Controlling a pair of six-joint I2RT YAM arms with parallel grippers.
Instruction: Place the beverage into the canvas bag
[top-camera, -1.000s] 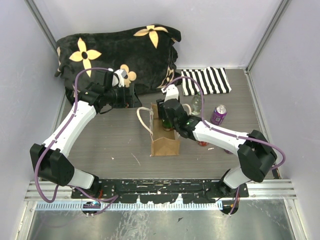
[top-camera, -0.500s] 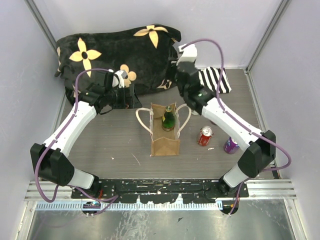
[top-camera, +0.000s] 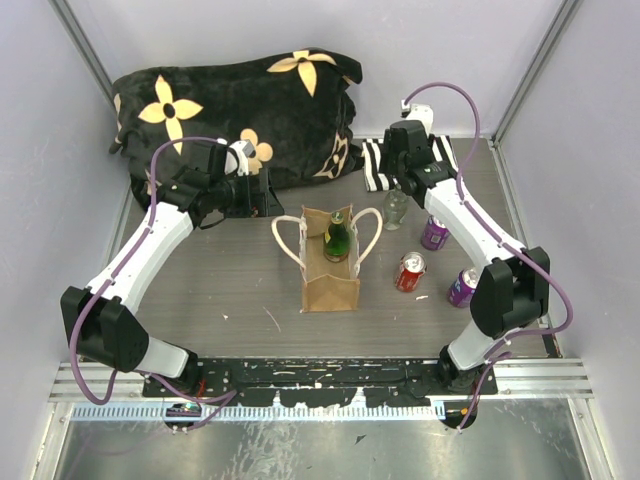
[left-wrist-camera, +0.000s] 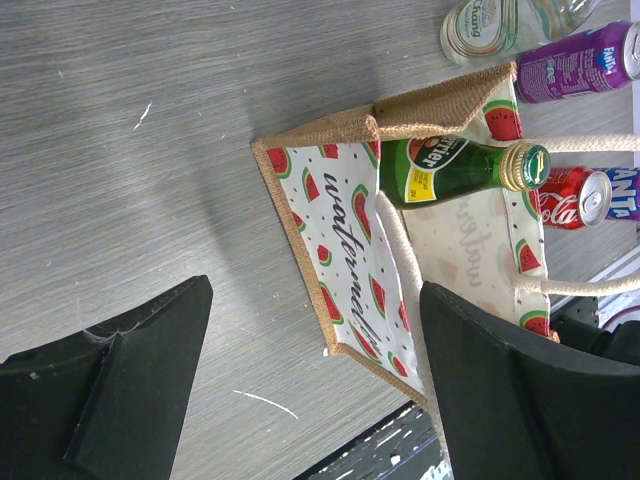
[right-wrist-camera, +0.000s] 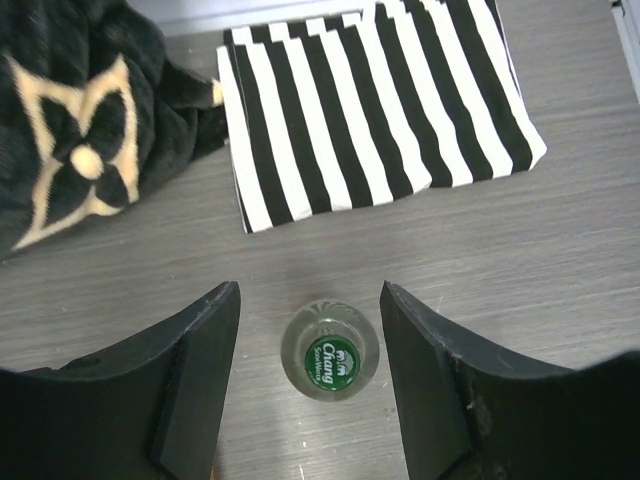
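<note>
The tan canvas bag (top-camera: 330, 275) with cream rope handles stands mid-table, and a green glass bottle (top-camera: 337, 238) stands upright inside it. In the left wrist view the bag (left-wrist-camera: 340, 230) shows a watermelon-print outer side and the green bottle (left-wrist-camera: 455, 170). My left gripper (top-camera: 266, 196) is open and empty, left of the bag and behind it; the left wrist view (left-wrist-camera: 315, 300) shows the same. My right gripper (top-camera: 397, 183) is open above a clear Chang bottle (top-camera: 396, 208). In the right wrist view (right-wrist-camera: 308, 310) the bottle's green cap (right-wrist-camera: 331, 360) sits between the fingers, untouched.
A purple can (top-camera: 435, 231), a red cola can (top-camera: 410, 271) and another purple can (top-camera: 462, 287) stand right of the bag. A striped cloth (top-camera: 440, 165) lies at the back right. A black flowered cushion (top-camera: 230, 110) fills the back left.
My right gripper let go of the green bottle in the bag, rose, and swung back and right to above the clear bottle. The left arm has not moved.
</note>
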